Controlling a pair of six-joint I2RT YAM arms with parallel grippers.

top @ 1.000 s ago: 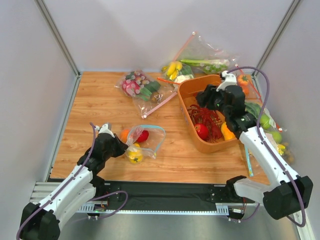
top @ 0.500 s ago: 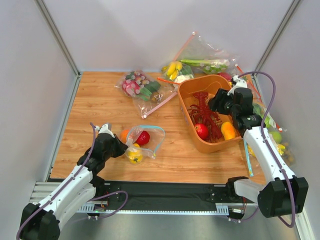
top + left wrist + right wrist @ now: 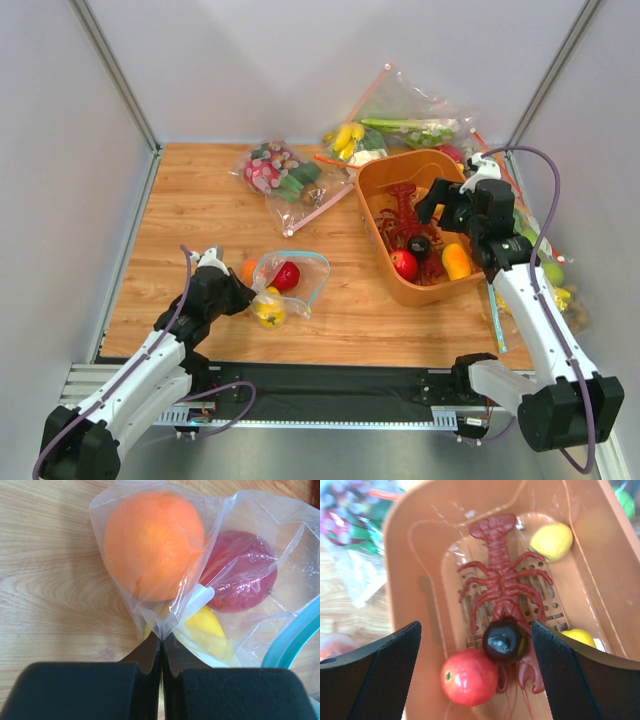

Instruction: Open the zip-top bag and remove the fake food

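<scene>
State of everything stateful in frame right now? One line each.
zip-top bag: mouth open, lying on its side
left gripper: shut on the zip-top bag's closed end
right gripper: open, empty, over the basket
orange fruit: inside the bag
red fruit: inside the bag
yellow fruit: inside the bag
dark fruit: out, in the basket, on the lobster
basket: upright

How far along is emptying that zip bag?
Done: zip-top bag open; dark fruit and a red ball lie in the basket. In hand: left tool pinches the bag's corner, right tool open over the basket. Remaining: orange, red fruit, yellow fruit inside.
</scene>
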